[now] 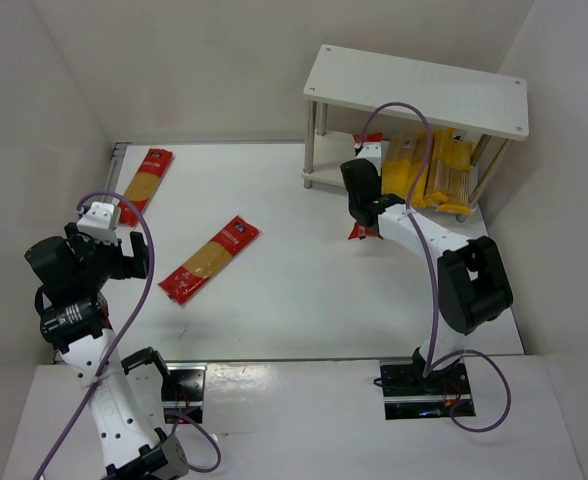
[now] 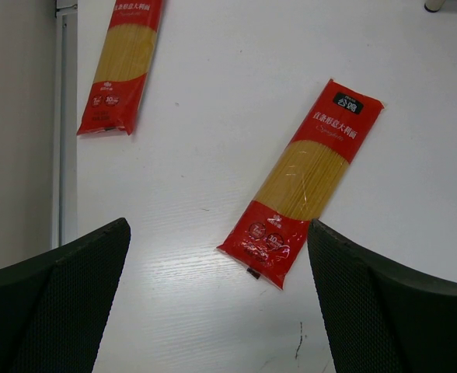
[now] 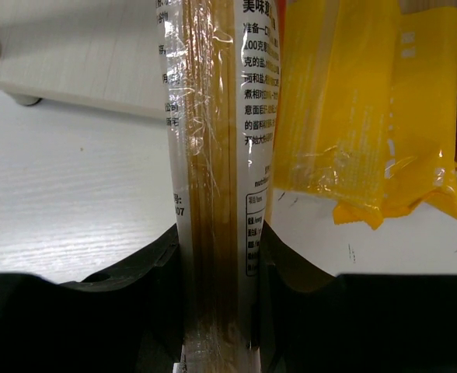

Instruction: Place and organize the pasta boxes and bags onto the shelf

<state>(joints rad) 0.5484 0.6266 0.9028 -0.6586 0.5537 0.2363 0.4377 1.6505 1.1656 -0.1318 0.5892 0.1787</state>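
Right end effector (image 3: 221,256) clamps a spaghetti pack (image 3: 213,116) above the white tabletop (image 1: 304,300), enclosed by plain pale walls (image 1: 224,70).

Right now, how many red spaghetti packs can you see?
3. One red pack lies by the table's far left edge, a second pack nearer its middle, and a third pack is held in the right gripper at the shelf. Others may hide under the shelf's top.

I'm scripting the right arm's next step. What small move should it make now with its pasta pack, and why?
Probably slide the held pack forward onto the shelf's lower tier. The right tool is shut on it, its far end reaches the tier beside the yellow packs, while its red near end overhangs the table.
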